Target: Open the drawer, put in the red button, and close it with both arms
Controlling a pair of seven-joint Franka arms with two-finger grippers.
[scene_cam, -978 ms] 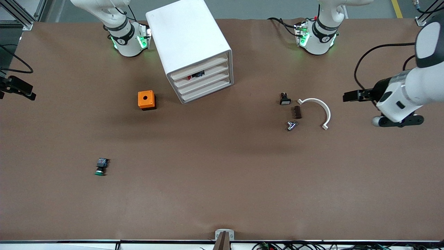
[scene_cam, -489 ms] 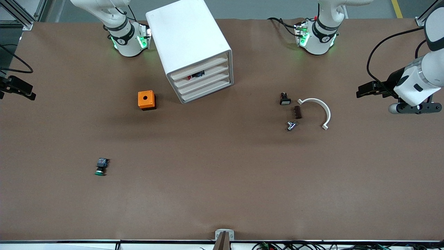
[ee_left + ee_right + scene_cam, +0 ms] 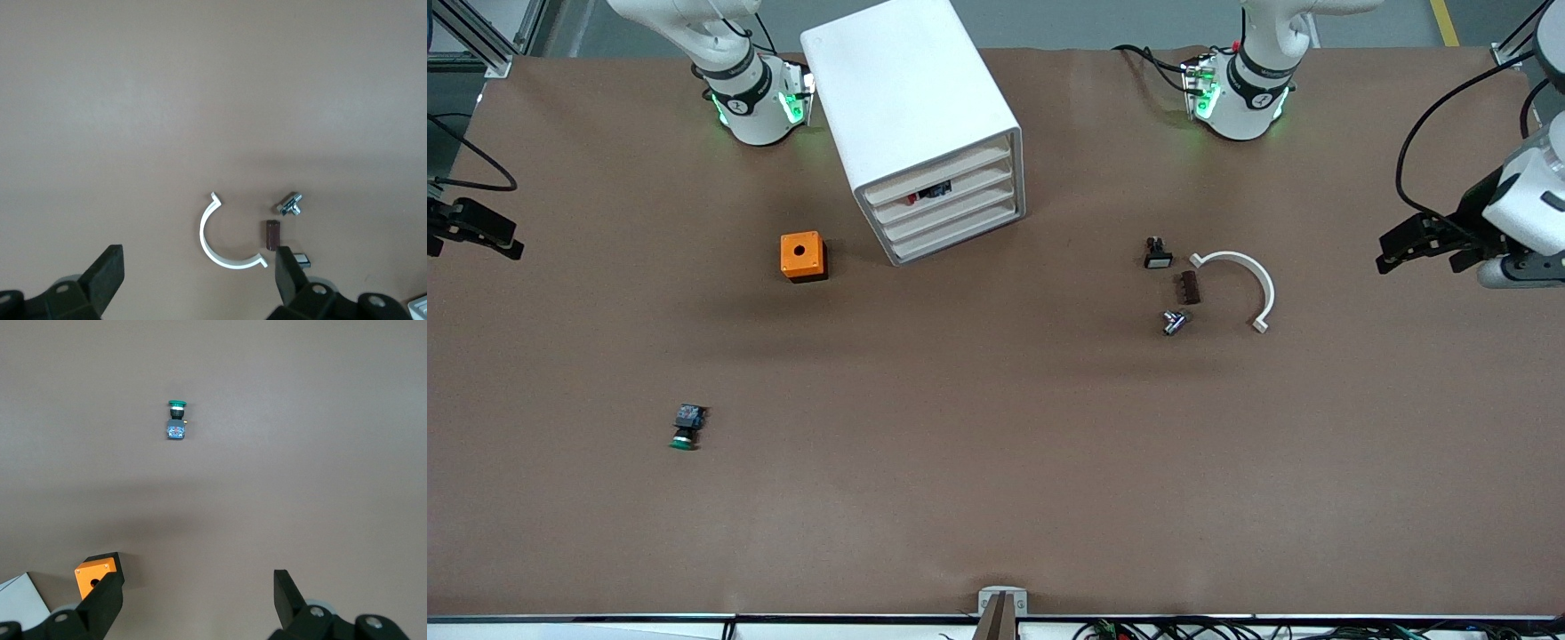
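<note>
You look finished: red button [image 3: 911,198] seems to lie in the shut drawer [image 3: 938,188]; left gripper [image 3: 1409,244] and right gripper [image 3: 480,233] hang released at the table's ends.

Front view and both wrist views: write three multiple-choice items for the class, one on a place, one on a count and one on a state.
1. Where is the red button?
A. On the table beside the orange box
B. Inside the cabinet
C. In a gripper

2. How many drawers does the cabinet have?
A. Two
B. Four
C. Six

3. How are the left gripper and the right gripper?
A. Both open and empty
B. Both shut on buttons
C. One open, one shut

Answers:
1 B: its red cap shows in a gap between the drawer fronts.
2 B: four fronts are stacked on the cabinet's face.
3 A: each wrist view shows fingers spread apart, with nothing held between them.
</note>
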